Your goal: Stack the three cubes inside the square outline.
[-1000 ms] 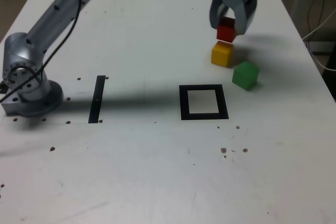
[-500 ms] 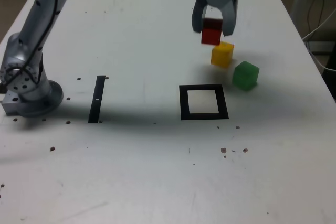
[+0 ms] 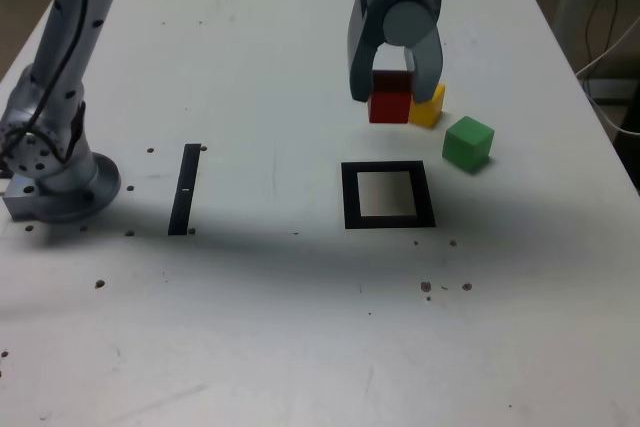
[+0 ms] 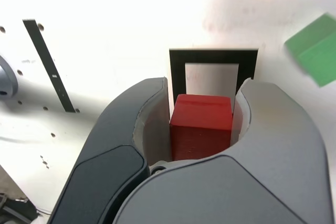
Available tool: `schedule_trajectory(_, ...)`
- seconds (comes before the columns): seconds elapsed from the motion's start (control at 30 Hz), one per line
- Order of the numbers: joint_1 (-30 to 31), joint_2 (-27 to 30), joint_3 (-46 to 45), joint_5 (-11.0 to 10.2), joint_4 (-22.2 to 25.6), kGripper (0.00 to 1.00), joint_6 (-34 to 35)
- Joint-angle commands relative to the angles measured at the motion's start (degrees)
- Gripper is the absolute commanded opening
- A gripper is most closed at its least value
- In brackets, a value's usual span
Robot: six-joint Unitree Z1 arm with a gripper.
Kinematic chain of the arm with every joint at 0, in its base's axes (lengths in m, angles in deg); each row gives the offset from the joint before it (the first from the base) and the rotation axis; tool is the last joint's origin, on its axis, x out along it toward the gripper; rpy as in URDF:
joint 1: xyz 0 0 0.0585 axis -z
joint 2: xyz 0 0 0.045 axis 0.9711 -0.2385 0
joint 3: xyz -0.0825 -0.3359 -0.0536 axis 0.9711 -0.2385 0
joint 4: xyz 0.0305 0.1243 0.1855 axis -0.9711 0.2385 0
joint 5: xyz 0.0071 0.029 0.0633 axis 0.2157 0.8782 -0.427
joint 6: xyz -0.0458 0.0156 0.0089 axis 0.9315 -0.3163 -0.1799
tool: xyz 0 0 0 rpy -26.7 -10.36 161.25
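counter [image 3: 300, 327]: your arm carries over it | square outline [image 3: 388, 195]: empty, awaiting the first cube | jaws: clamped on red cube [image 3: 390, 105], apparently airborne, short of outline | yellow cube [image 3: 429, 107], green cube [image 3: 467, 142]: beside outline

My gripper [image 4: 202, 129] looked smooth grey plastic with a satin sheen, red cube [image 4: 202, 124] matt and plain-faced, green cube [image 3: 467, 142] equally matt, table [image 3: 300, 327] a smooth, speckled white, square outline [image 3: 388, 195] flat matt black
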Motion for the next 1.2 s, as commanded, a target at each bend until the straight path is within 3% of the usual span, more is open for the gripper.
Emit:
schedule_trajectory(0.0,0.5,0.4,-1.2,0.5,0.4,0.4,1.2)
schedule_trajectory(0.23,2.4,0.8,-5.8,0.6,-2.2,0.4,3.7)
schedule_trajectory(0.63,4.6,1.7,-15.4,2.5,-12.9,0.4,5.5)
schedule_trajectory(0.87,4.6,1.2,-18.6,1.4,-18.4,0.4,5.8)
schedule_trajectory(1.17,4.6,0.7,-20.6,1.0,-21.2,0.4,6.0)
